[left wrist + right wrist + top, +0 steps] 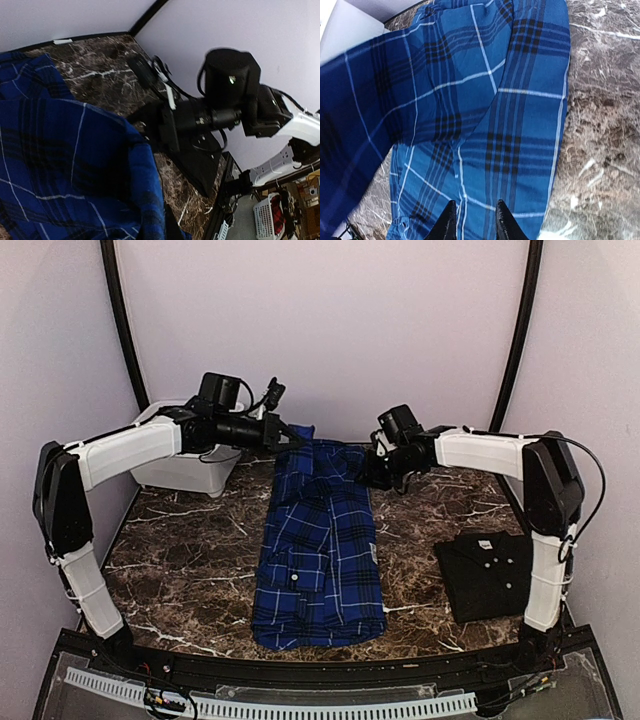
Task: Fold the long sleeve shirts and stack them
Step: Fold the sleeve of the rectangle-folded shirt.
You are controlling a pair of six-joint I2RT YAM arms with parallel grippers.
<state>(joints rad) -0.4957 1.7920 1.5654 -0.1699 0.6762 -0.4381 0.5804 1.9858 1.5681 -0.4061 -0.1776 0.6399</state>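
**A:** Where's the blue plaid shirt [320,540]?

**B:** Flat on the desk [190,560], centre of the top view. Its long axis runs top to bottom of frame. The black shirt [487,575] sits folded at lower right.

**A:** Arms?

**B:** Both are at the shirt's upper end. The left end effector [288,436] is clamped on the upper-left corner, cloth lifted. The right end effector [475,226] hovers over the upper-right corner, fingertips a little apart. Probably nothing pinched, but the wrist view's unclear.

**A:** Fold direction?

**B:** Likely down-frame, toward the hem.
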